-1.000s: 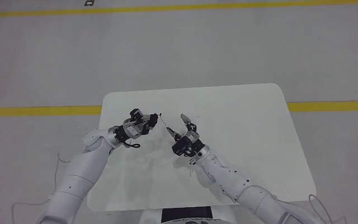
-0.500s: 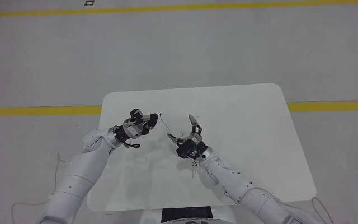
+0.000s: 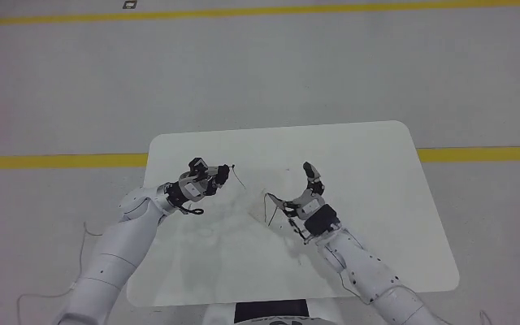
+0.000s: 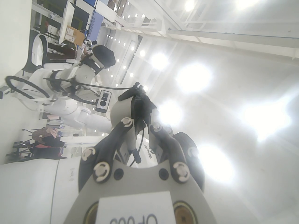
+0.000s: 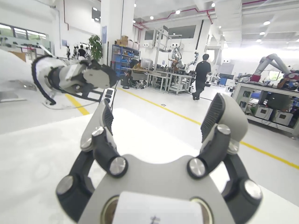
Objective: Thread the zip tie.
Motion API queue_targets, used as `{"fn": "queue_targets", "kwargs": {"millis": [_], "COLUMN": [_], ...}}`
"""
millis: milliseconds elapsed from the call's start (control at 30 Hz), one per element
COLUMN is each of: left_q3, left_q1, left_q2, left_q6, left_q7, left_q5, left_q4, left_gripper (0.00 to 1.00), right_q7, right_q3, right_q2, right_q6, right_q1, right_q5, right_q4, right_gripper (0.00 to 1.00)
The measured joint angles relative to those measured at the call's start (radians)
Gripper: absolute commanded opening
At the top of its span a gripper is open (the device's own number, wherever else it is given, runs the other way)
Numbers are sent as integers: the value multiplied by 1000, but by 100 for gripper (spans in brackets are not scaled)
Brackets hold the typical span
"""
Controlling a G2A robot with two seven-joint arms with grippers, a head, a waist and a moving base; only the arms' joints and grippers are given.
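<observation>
Top view: the left gripper (image 3: 218,175) is over the left part of the white table (image 3: 366,162), clenched on the thin black zip tie (image 5: 114,95), which hangs toward the table. The right gripper (image 3: 291,185) is over the table's middle, its 2 fingers spread wide.

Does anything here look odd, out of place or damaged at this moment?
Nothing looks spilled or damaged. One thing stands out: the zip tie hangs loose as a thin strand from the shut left tool, while the right tool is wide open, empty and apart from it.
</observation>
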Motion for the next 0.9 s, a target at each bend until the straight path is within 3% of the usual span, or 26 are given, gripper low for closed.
{"fn": "queue_targets", "kwargs": {"millis": [200,900], "left_q3": [0,0], "left_q1": [0,0], "left_q2": [0,0], "left_q6": [0,0], "left_q7": [0,0], "left_q5": [0,0], "left_q4": [0,0], "left_gripper": [0,0], "right_q7": [-59,-58], "right_q3": [55,54], "right_q2": [13,13], "right_q6": [-70,-69], "right_q1": [-35,-34], "right_q5": [21,21], "right_q4": [-78,-77], "right_gripper": [100,100]}}
